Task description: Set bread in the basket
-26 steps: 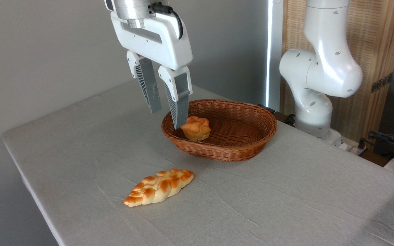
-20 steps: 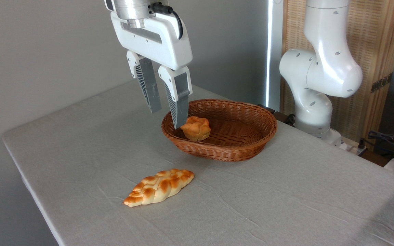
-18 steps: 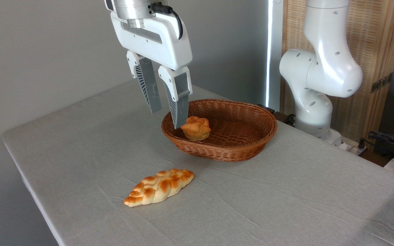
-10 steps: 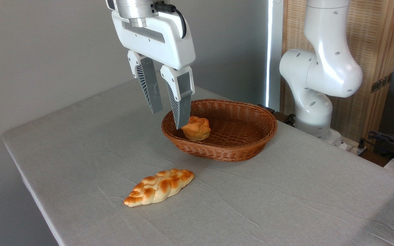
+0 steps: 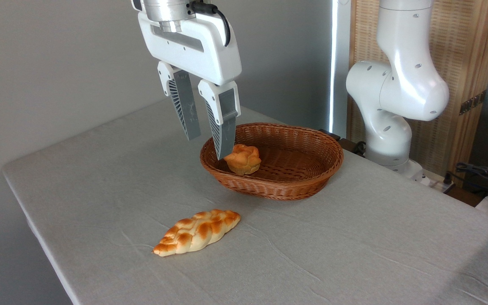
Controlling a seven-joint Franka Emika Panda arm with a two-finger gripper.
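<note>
Though well below gripper (image 5: 206,147), bread (image 5: 197,232) untouched.

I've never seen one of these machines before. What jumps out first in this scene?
The big white gripper hangs open and empty above the left end of a brown wicker basket near the middle of the table, with a small round bun sitting inside. Nearer the camera, a long braided bread lies alone on the grey cloth, outside the basket.
</note>
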